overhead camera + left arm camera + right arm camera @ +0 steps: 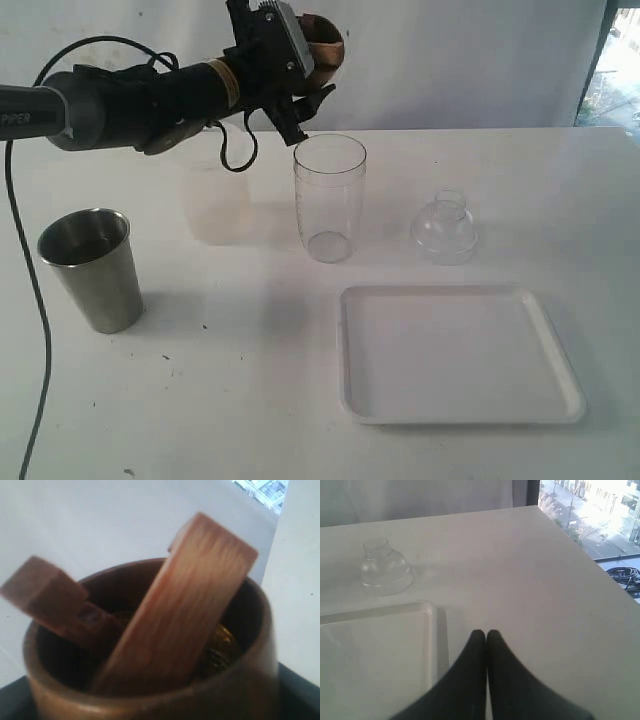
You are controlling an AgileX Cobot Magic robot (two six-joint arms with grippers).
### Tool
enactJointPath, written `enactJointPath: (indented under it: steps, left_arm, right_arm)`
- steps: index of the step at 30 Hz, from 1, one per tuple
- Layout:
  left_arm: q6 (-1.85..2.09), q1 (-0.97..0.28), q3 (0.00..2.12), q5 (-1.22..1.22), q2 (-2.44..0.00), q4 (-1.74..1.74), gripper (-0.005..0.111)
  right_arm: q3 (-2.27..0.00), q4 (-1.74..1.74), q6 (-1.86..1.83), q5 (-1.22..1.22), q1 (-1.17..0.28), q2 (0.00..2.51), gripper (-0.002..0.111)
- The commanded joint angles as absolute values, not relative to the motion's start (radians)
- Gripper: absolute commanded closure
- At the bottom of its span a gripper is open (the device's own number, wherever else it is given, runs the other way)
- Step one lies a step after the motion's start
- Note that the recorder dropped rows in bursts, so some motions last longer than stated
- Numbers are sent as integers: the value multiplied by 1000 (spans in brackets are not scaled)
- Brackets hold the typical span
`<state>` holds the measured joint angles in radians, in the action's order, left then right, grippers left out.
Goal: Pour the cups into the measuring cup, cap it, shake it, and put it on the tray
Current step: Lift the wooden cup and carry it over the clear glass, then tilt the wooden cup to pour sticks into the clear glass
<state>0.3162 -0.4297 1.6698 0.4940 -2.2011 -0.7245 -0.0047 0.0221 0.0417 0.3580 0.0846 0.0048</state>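
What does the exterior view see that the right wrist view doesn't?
Only the exterior view: the tumbler, the frosted cup, the measuring cup, and the left gripper holding the wooden cup up in the air. Only the right wrist view: the right gripper, shut, and a street outside. Both: the lid, the tray and the table.

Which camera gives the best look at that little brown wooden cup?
The left wrist view: the wooden cup fills the picture, wooden blocks inside. The exterior view shows only part of it, up high. The right wrist view misses it.
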Motion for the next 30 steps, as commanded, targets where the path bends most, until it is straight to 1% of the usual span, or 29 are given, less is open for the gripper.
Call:
enactJointPath:
  steps: [1, 6, 11, 22, 30]
  left_arm:
    - [361, -422, 1678, 542, -2191, -720, 107]
    - [261, -371, 1678, 583, -2191, -728, 107]
    - [261, -371, 1676, 613, -2191, -771, 107]
    - [468, -371, 1676, 642, -2191, -771, 107]
    - [540, -371, 1676, 607, -2191, -785, 107]
  right_arm:
    - [0, 26, 47, 350, 82, 0, 108]
    - [0, 26, 47, 350, 82, 0, 108]
    - [0, 26, 47, 350, 82, 0, 108]
    - [0, 26, 49, 350, 82, 0, 108]
    - [0, 26, 49, 350, 82, 0, 108]
